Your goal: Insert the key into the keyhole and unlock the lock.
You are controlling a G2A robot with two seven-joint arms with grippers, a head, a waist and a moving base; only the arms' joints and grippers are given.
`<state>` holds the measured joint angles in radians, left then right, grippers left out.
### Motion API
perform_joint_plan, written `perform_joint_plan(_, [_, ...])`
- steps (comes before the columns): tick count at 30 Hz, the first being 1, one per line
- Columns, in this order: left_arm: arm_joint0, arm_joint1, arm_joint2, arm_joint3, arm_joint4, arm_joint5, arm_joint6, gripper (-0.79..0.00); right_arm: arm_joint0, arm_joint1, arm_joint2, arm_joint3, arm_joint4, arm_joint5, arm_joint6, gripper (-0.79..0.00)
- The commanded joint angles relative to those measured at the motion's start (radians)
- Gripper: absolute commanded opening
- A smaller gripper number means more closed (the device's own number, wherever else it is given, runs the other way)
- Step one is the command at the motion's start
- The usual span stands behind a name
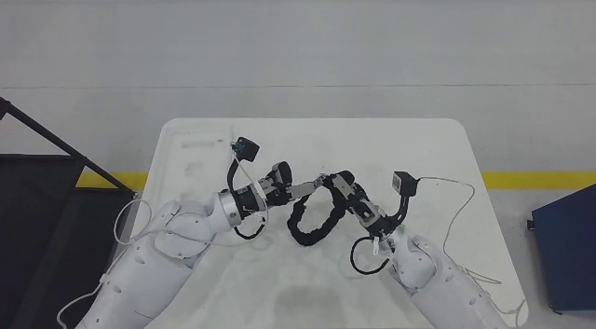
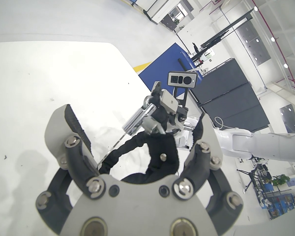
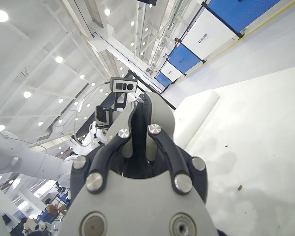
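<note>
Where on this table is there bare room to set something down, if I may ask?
The table is bare along its far edge, beyond the grippers, and at its near edge between the arms. Crowded middle: the left gripper and right gripper meet at the black cable lock.

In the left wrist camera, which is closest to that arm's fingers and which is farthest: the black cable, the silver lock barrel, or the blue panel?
1. Black cable: right between the fingers.
2. Silver lock barrel: just beyond, at the cable's end.
3. Blue panel: far off, past the table edge.
</note>
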<state>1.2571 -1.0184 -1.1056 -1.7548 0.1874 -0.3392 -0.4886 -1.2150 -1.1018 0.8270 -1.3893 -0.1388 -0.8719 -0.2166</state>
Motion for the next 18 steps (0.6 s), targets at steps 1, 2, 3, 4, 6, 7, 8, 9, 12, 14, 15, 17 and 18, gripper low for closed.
perform_joint_plan(1, [0.003, 0.001, -0.012, 0.002, -0.006, -0.005, -0.001, 0.0, 0.0, -0.002, 0.005, 0.006, 0.027, -0.02, 0.017, -0.785])
perform_joint_plan(2, [0.006, 0.002, -0.02, 0.003, -0.009, -0.008, -0.001, 0.0, -0.002, -0.003, 0.005, 0.008, 0.049, -0.036, 0.026, -0.785])
perform_joint_plan(3, [0.008, 0.003, -0.029, 0.004, -0.013, -0.012, -0.001, 0.0, 0.0, -0.004, 0.009, 0.016, 0.059, -0.04, 0.039, -0.785])
perform_joint_plan(4, [0.01, 0.004, -0.038, 0.005, -0.016, -0.017, -0.003, 0.0, 0.002, -0.005, 0.013, 0.022, 0.06, -0.036, 0.051, -0.785])
perform_joint_plan(6, [0.015, 0.006, -0.062, 0.008, -0.02, -0.026, -0.005, 0.0, 0.002, -0.007, 0.02, 0.025, 0.06, -0.032, 0.065, -0.785])
perform_joint_plan(7, [0.019, 0.008, -0.072, 0.01, -0.023, -0.03, -0.009, 0.0, 0.002, -0.008, 0.024, 0.027, 0.057, -0.027, 0.071, -0.785])
perform_joint_plan(8, [0.022, 0.009, -0.082, 0.012, -0.029, -0.035, -0.017, 0.0, 0.0, -0.01, 0.027, 0.026, 0.057, -0.025, 0.075, -0.785])
perform_joint_plan(9, [0.025, 0.011, -0.091, 0.015, -0.032, -0.04, -0.024, 0.0, -0.003, -0.011, 0.029, 0.026, 0.063, -0.026, 0.077, -0.785])
perform_joint_plan(12, [0.033, 0.016, -0.108, 0.016, -0.026, -0.097, -0.06, 0.0, -0.009, -0.018, 0.027, 0.025, 0.101, -0.039, 0.089, -0.785])
perform_joint_plan(14, [0.04, 0.02, -0.12, 0.028, 0.008, -0.162, -0.072, 0.0, -0.008, -0.024, 0.019, 0.025, 0.15, -0.06, 0.107, -0.785])
perform_joint_plan(15, [0.045, 0.021, -0.126, 0.032, 0.027, -0.206, -0.057, 0.0, -0.007, -0.026, 0.017, 0.027, 0.18, -0.073, 0.119, -0.785])
perform_joint_plan(17, [0.056, 0.023, -0.134, 0.043, 0.077, -0.299, -0.032, 0.0, 0.0, -0.03, 0.015, 0.032, 0.242, -0.1, 0.146, -0.785])
perform_joint_plan(18, [0.062, 0.023, -0.134, 0.051, 0.083, -0.358, -0.02, 0.0, 0.002, -0.032, 0.012, 0.031, 0.282, -0.117, 0.161, -0.785])
